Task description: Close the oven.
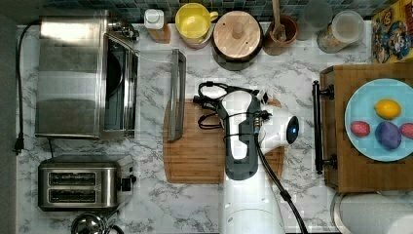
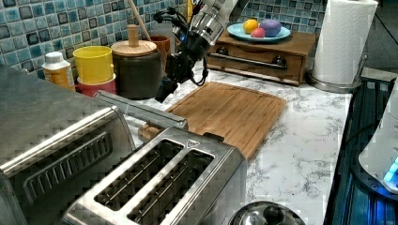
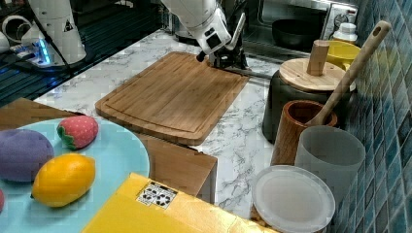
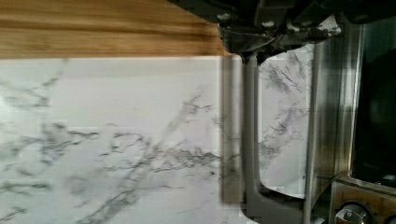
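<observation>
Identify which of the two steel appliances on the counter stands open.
The oven, the large box at the top view's upper left: its glass door is dropped flat. The two-slot toaster below it has no door.

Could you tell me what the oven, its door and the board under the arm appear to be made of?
The oven looks like brushed stainless steel, judging by its grey reflective sheen. Its open door seems to be clear glass, since the marble shows through, with a metal bar handle. The cutting board looks like bamboo or wood: striped grain.

End effector (image 4: 254,44) fingertips dark and blurred, oven (image 4: 364,116) cut off.
</observation>
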